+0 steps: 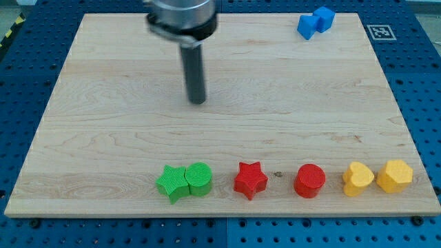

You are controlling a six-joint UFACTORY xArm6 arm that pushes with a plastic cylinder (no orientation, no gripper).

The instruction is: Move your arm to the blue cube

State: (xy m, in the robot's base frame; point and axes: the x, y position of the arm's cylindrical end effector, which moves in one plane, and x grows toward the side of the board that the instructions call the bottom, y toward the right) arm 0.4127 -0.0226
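My tip [198, 102] sits on bare board [103, 124], upper centre — no pincer, just a rod, mount cropped at top. Blue cube [324, 17] far top right, touching another blue block [308, 27], shape unclear.

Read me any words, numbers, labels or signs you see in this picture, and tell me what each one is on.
No readable words or numbers anywhere.
Fiducial marker, black-and-white square pattern on the blue pegboard beyond the wooden board's top right corner: a code, not text.
Yellow-black hazard stripes at the view's top left: no lettering.
Blocks, including the blue cube, and my tip: no markings.
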